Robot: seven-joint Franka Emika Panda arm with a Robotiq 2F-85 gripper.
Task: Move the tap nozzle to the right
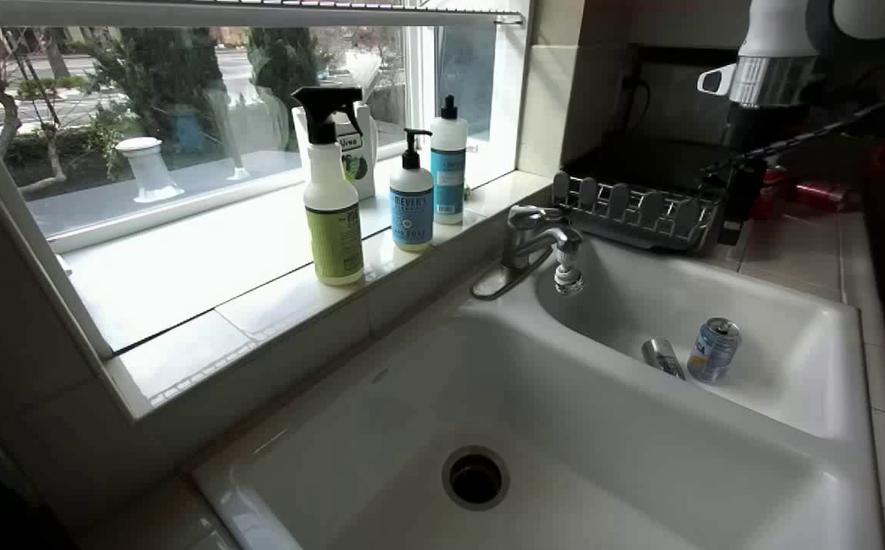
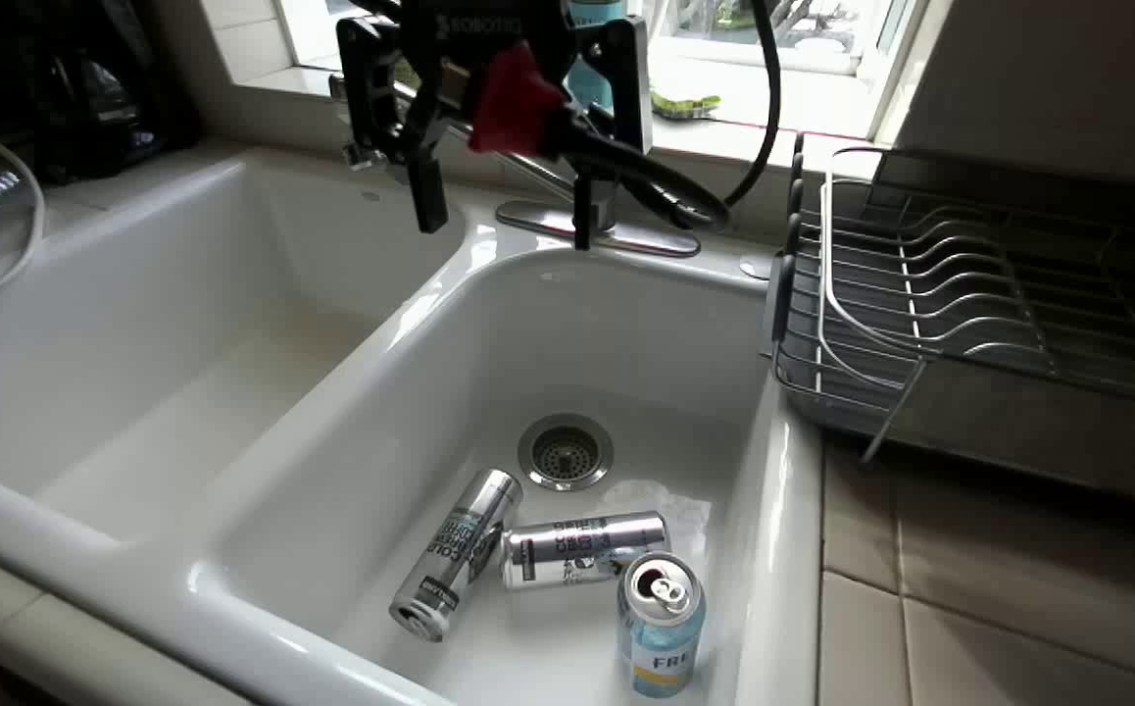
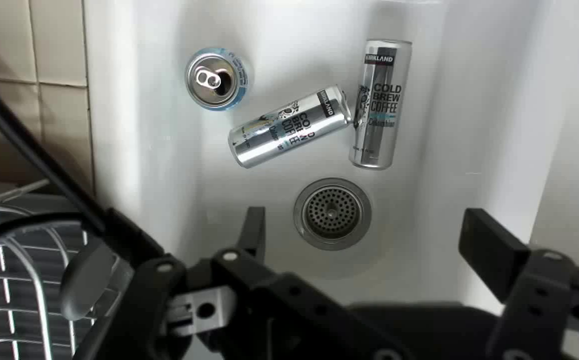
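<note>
Right of centre in an exterior view, a small, rounded white tap nozzle (image 1: 568,276) hangs from the curved chrome tap (image 1: 536,244). A black two-fingered gripper (image 2: 507,222) hangs at upper centre in an exterior view, its fingers (image 3: 492,255) wide apart. In the wrist view's upper half, two silver cylindrical cans (image 3: 289,127) lie in the white sink (image 3: 152,125).

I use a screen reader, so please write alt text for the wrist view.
Open gripper over a white sink basin, a drain showing between its jaws. Two silver coffee cans lie on their sides near an upright opened can; part of a dish rack shows lower left.
</note>
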